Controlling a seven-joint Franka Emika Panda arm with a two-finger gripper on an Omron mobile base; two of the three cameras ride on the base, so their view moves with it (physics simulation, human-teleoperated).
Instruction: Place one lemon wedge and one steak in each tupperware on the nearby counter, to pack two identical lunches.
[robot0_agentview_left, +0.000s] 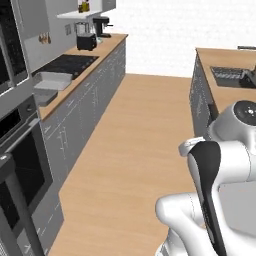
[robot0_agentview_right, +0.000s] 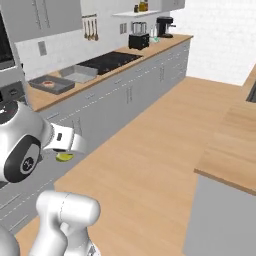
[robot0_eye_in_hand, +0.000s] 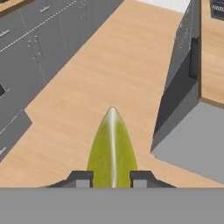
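Right now my end effector (robot0_eye_in_hand: 112, 178) is nearly closed, its two dark fingertips (robot0_eye_in_hand: 81, 179) pinching a lemon wedge (robot0_eye_in_hand: 112, 146) between them. In the hand view the wedge rises from between the tips as a yellow-green pointed shape with a pale stripe down its middle, and behind it lies the wooden floor (robot0_eye_in_hand: 109, 65) of the kitchen aisle. In the right base view I can see a small yellow-green bit of the same wedge under my white wrist, in front of the grey cabinet doors (robot0_agentview_right: 125, 95).

The two tupperware trays sit on the long worktop (robot0_agentview_right: 150, 50) along the wall, well apart from my hand. The nearer tupperware (robot0_agentview_right: 51, 84) holds something reddish and round; I cannot tell exactly what it is. The farther tupperware (robot0_agentview_right: 79, 73) sits just beside it, between that tray and the black cooktop (robot0_agentview_right: 110, 61); I cannot make out its contents. In the left base view both trays appear on the same worktop, in front of the cooktop.

Further along that worktop stand a dark toaster (robot0_agentview_right: 138, 41) and a coffee machine (robot0_agentview_right: 165, 26). On the opposite side of the aisle there is a second worktop (robot0_agentview_right: 235, 145), near my arm.
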